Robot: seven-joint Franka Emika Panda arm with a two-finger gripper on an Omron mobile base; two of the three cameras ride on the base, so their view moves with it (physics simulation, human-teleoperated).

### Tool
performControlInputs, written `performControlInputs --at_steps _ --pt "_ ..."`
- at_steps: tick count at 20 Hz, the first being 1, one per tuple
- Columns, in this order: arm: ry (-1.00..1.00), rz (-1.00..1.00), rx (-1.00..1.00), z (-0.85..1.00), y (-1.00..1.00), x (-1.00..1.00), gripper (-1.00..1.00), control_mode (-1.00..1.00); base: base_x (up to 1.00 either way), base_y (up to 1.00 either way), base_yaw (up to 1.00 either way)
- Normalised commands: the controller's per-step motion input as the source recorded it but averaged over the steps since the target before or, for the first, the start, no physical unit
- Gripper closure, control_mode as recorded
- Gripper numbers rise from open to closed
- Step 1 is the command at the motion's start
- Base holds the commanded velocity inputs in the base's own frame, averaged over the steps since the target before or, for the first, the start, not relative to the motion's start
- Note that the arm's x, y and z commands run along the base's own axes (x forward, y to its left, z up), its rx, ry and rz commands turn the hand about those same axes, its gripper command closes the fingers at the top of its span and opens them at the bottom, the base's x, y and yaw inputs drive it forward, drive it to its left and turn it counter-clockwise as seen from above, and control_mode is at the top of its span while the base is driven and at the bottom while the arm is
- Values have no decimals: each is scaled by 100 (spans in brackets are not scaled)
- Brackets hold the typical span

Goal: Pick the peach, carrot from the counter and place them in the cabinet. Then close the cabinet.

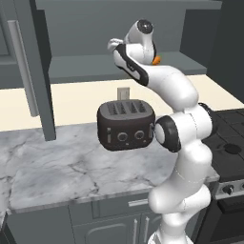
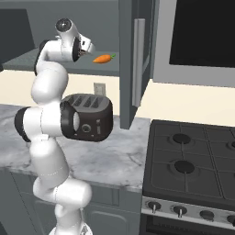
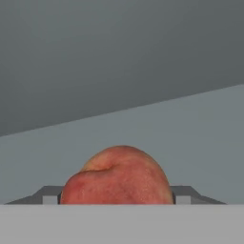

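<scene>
The peach [image 3: 116, 176] sits clamped between the two fingers [image 3: 185, 192] of the gripper [image 2: 85, 47], which is raised inside the open cabinet [image 1: 143, 64] over its shelf. The carrot [image 2: 103, 58] lies on that shelf, just right of the gripper.

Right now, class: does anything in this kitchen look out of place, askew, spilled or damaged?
Nothing is spilled, tipped or damaged. The one unusual sight is food in the open cabinet: a carrot lies on its shelf, and the claw holds a peach just above it. The toaster stands squarely on the counter.
</scene>
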Motion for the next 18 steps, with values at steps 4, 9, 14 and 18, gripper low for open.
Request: performControlInputs --at_steps 4,9,14,18 --pt "0 0 -2 -3 0 10 -100 -100 0 0 0" --pt "-1 0 -7 -39 0 2 -100 -100 0 0 0" --pt "-25 9 -16 -51 4 -47 -100 -100 0 0 0" --pt "-39 10 -7 17 28 -100 -100 -100 0 0 0"
